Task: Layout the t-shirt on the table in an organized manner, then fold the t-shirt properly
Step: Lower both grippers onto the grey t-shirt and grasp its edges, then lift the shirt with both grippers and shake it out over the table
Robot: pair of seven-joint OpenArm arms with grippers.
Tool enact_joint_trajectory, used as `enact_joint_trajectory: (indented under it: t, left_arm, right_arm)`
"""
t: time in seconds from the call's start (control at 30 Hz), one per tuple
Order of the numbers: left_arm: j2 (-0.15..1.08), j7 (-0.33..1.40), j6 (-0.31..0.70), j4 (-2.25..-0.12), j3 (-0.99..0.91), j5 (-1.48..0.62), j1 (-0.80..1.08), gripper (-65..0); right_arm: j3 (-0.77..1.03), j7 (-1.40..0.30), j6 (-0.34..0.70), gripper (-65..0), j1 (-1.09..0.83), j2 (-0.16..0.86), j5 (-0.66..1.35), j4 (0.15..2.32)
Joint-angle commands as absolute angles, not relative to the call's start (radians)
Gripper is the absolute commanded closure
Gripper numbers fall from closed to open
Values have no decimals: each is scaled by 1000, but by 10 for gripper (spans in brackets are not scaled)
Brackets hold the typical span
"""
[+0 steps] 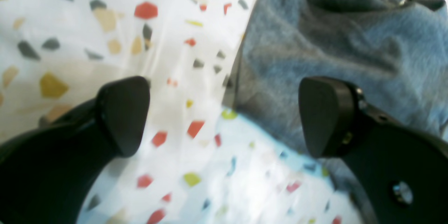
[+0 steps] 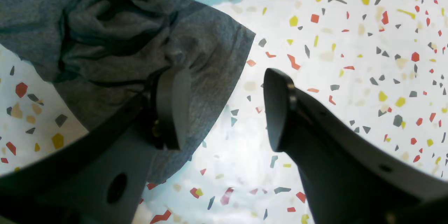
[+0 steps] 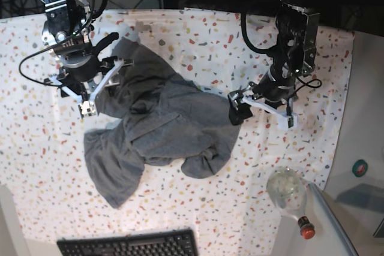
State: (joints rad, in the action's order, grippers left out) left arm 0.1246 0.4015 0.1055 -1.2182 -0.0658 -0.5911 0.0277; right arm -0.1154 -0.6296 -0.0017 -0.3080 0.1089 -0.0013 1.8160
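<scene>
The table (image 3: 180, 208) is noted bearing the t-shirt (image 3: 162, 124), crumpled mid-surface; it is judged soft, light and limp, best pinched at a hem edge. The left gripper (image 1: 224, 115) and right gripper (image 2: 227, 108) are seen spread, empty.

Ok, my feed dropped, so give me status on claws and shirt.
Left claw open, empty, at shirt edge. Right claw open, straddling shirt edge. Shirt crumpled on table, unfolded. Nothing blocking.
</scene>
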Motion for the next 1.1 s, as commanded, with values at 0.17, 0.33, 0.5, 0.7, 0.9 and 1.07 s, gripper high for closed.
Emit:
enact_joint_trajectory:
  t: [0.17, 0.33, 0.5, 0.7, 0.9, 1.07]
  left_arm:
    - [102, 384, 122, -1112, 25, -602, -59, -612]
    - [140, 381, 124, -1185, 42, -602, 8, -59]
    - [159, 386, 124, -1426, -142, -604, 151, 0]
    - [159, 386, 124, -1636, -278, -596, 341, 0]
    - [160, 386, 124, -1541, -288, -595, 421, 0]
    - [159, 386, 124, -1498, -283, -595, 461, 0]
  right_arm:
    - [-113, -608, -4, -311, -300, 108, -4, 1831]
    - [-111, -608, -4, -311, -300, 111, -4, 1830]
    - [-111, -602, -4, -311, -272, 111, -4, 1804]
    - [-120, -602, -4, -311, -133, 102, 1, 1641]
    - [-193, -607, -4, -314, -13, 82, 1, 1615]
    - [-232, -602, -4, -317, 147, 74, 2, 1425]
